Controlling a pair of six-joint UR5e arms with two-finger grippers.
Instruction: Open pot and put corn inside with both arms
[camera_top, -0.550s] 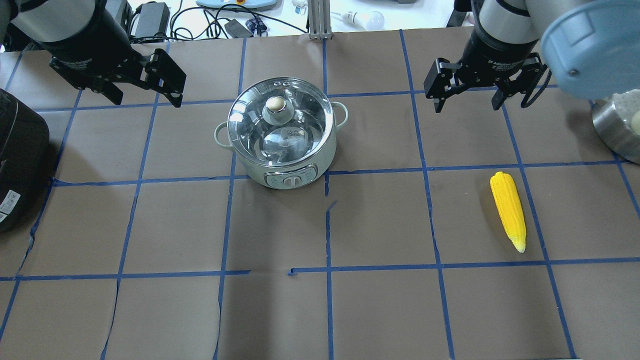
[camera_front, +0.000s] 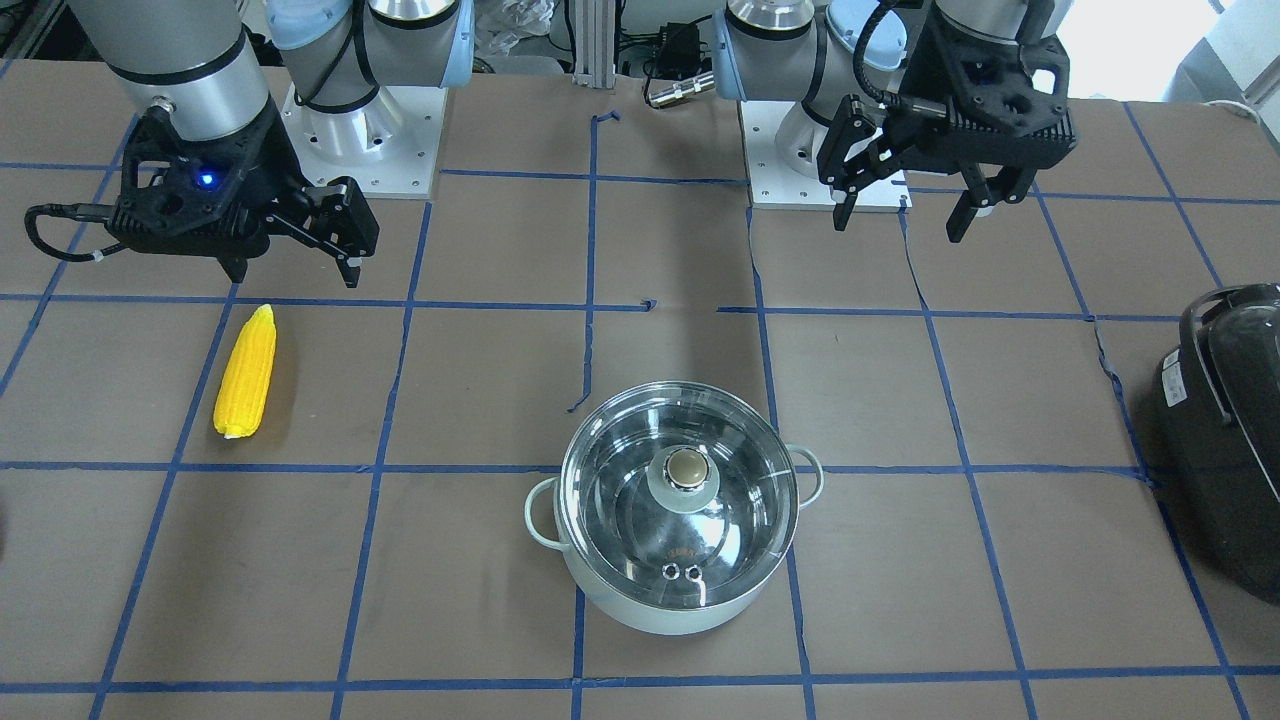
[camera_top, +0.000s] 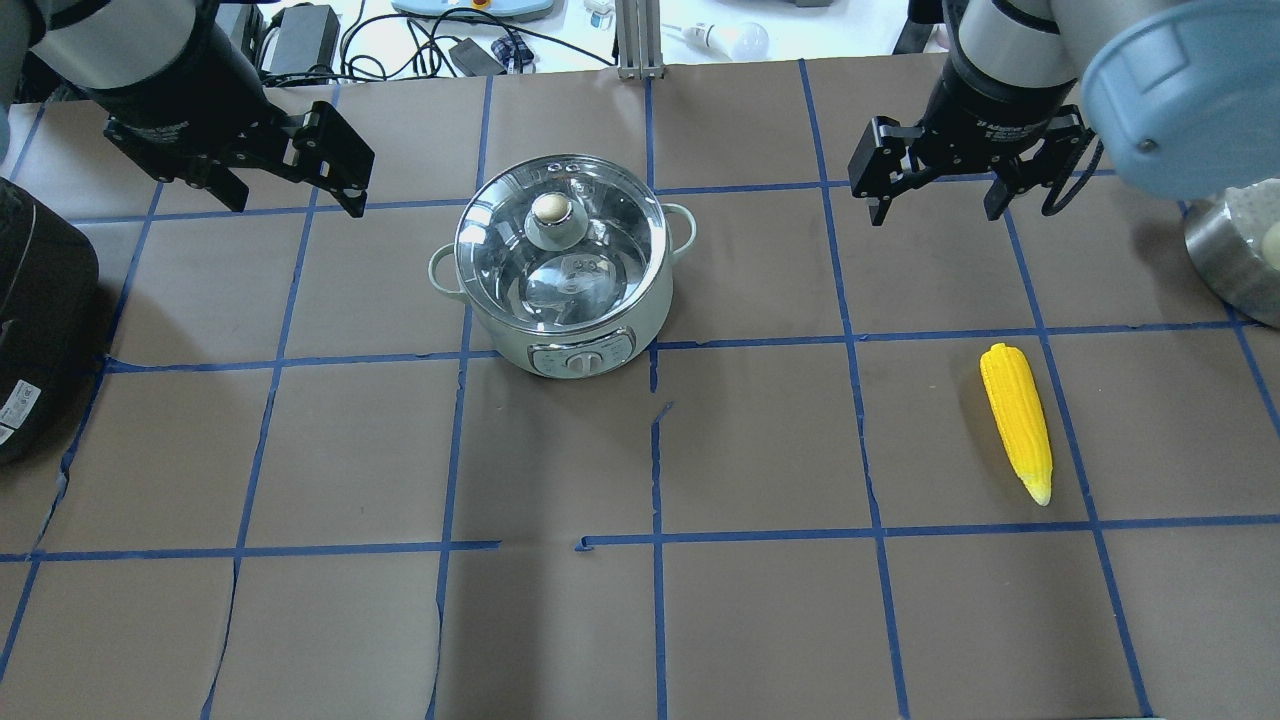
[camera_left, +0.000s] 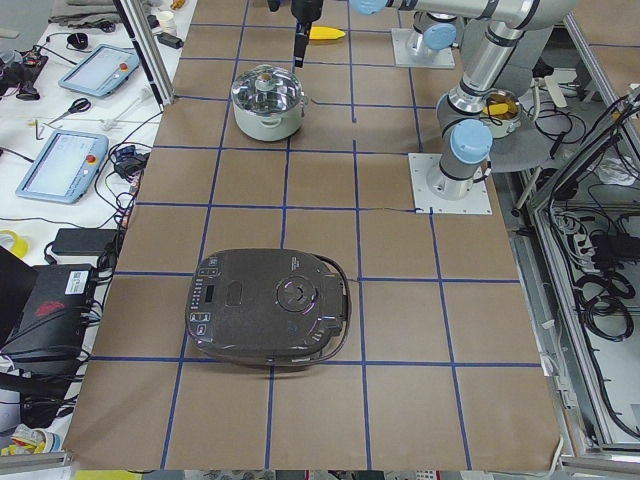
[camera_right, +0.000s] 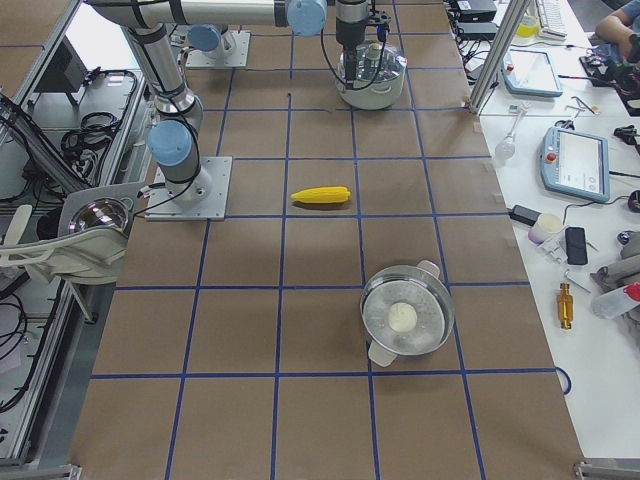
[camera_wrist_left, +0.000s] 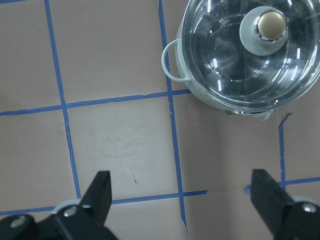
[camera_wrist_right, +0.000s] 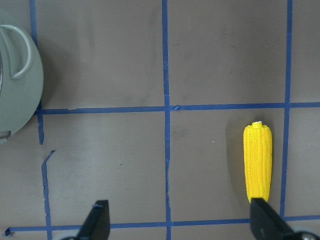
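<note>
Left gripper (camera_top: 290, 190) open, nearer pot (camera_top: 640, 320), lid (camera_top: 590, 270) on, toward bench (camera_top: 760, 450) far edge. Right gripper (camera_top: 937, 205) open too; corn (camera_top: 1017, 420) robot-side of it, near right edge, long axis across jaw line.

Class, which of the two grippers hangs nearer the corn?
The right gripper: the corn lies on its side of the pot, the left gripper on the other.

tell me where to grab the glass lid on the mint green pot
Grip the beige round knob at the centre of the clear glass lid, coming straight down from above. The lid sits flat on the round mint-green pot; its dome is wide and smooth, and only the knob stands up.
</note>
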